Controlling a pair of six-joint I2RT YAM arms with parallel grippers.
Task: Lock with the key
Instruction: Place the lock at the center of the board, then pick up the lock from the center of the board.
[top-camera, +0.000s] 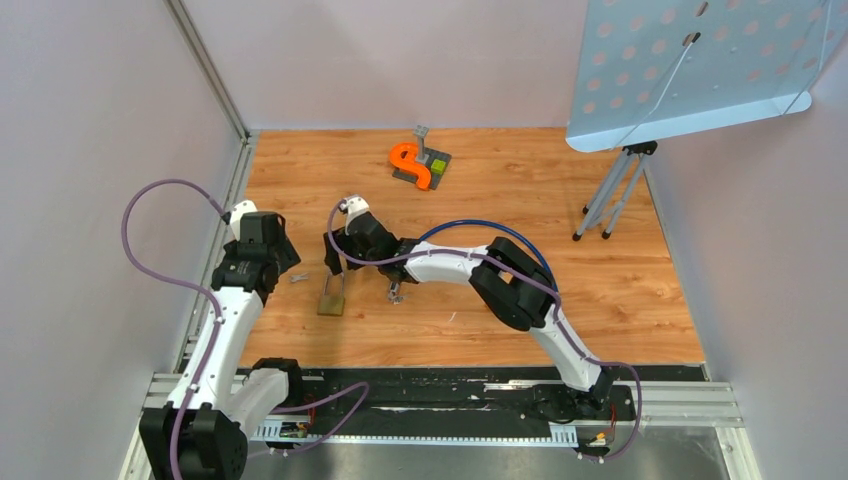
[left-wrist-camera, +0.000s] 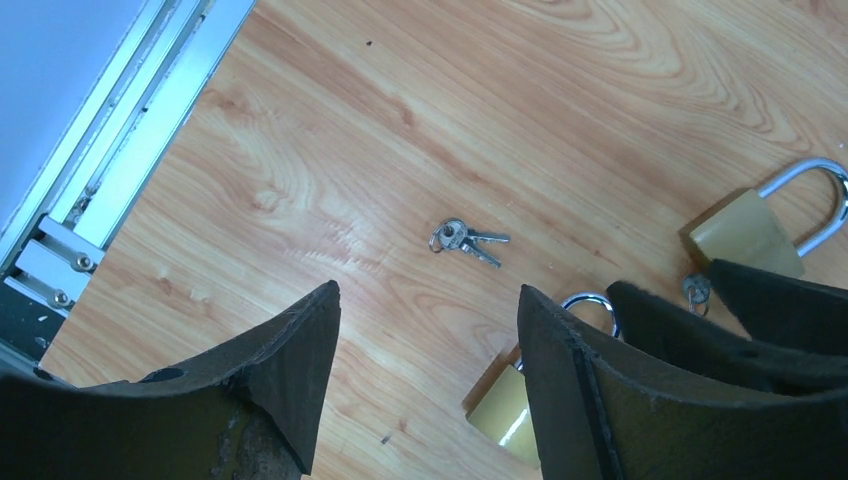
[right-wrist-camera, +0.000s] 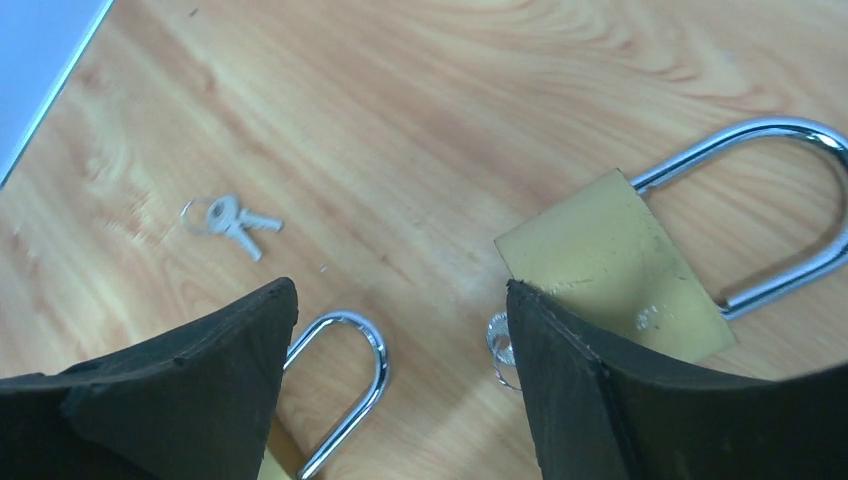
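Both pincers wide apart over the desk, one set of keys lying loose.
The left pincer (left-wrist-camera: 428, 300) has its fingers spread and holds nothing. The right pincer (right-wrist-camera: 400, 290) is spread too, with a padlock's shackle between its fingers. Beside its right finger a brass padlock (right-wrist-camera: 610, 265) lies flat on the wooden desk (top-camera: 600, 290). A second padlock (left-wrist-camera: 500, 405) lies near it, partly hidden by the left pincer's finger. One set of keys (left-wrist-camera: 468, 238) rests on the desk, apart from both padlocks and touched by no finger. Far behind, close to the back wall, stands an orange piece (top-camera: 412, 163).
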